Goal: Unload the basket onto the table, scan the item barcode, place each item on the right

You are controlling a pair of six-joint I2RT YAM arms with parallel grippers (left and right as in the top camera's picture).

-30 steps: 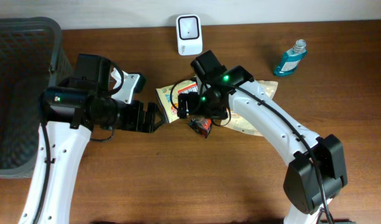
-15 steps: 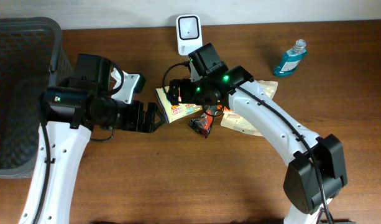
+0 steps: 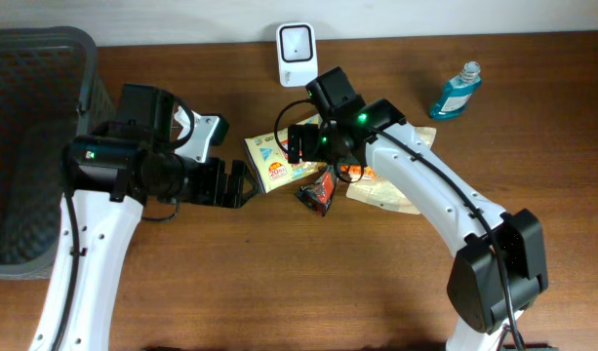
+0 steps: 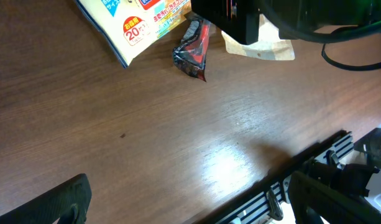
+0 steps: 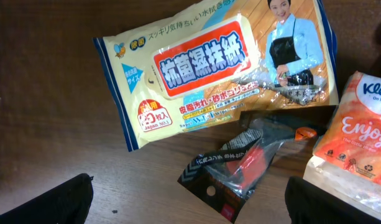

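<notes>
**Right gripper poised over the wipes, nothing picked yet**

Hovering above the wipes packet [image 5: 221,74] with the right gripper [image 5: 187,185] spread wide and empty. Likewise the left gripper [image 4: 190,202]: wide apart, empty, over bare table [image 4: 146,143], just left of the packet in the overhead view.

Look for the packet just left of centre in the overhead picture, flat and printed face up, below the white scanner [image 3: 297,54] at the top edge. No barcode visible on that face. Probably on the underside, though impossible to confirm from here.

To do the pick well:

- Come straight down across one edge of the packet rather than the puffy middle.
- Stay off the black-and-red sachet [image 5: 246,165] tucked against the packet's lower edge in the right wrist view.
- Stay off the orange tissue pack [image 5: 358,130] at the right of that view too.
- Close gently but fully; expect slippery, sagging film.
- Lift clear of the neighbours before turning.
- Rotate the hidden side toward the scanner window and hold it flat and steady.
- Keep fingers off the code area.
- Mind the left arm close by while swinging toward the top of the frame.
</notes>
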